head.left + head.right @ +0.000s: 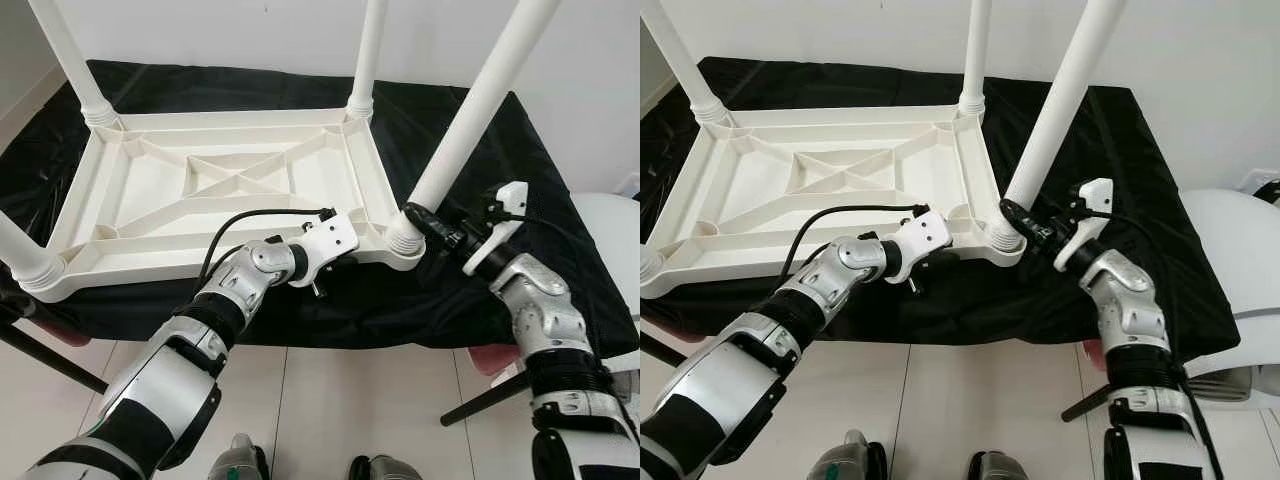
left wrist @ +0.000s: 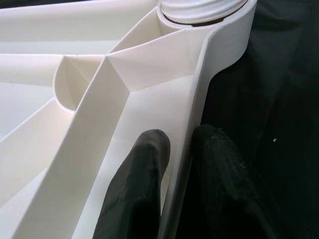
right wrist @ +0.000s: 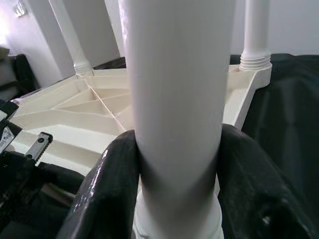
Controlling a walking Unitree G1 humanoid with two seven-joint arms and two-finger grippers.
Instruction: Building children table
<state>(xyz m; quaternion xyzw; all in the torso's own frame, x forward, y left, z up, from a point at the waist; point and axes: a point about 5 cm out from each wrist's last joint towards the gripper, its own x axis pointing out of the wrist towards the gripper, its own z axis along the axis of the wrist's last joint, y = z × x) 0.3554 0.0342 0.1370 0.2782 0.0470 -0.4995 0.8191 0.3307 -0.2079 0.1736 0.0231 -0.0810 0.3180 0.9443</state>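
The white tabletop [image 1: 215, 190] lies upside down on the black-draped table [image 1: 480, 150], and we have the right pincer [image 1: 418, 219] clamped around the near-right leg [image 1: 470, 120] just above its socket. Our left pincer [image 2: 179, 164] pinches the tabletop's near rim [image 1: 230, 262]; we judge the leg should turn straight, the rim held steady.

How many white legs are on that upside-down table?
4: far-left leg, far-right leg, near-right leg gripped by the right gripper, near-left leg at the picture's edge.

Smooth, faintly glossy white plastic on the upturned children's table [image 1: 215, 190] and its legs [image 1: 478, 110]; matt black cloth [image 1: 520, 150] beneath; pale glossy floor tiles [image 1: 340, 410].
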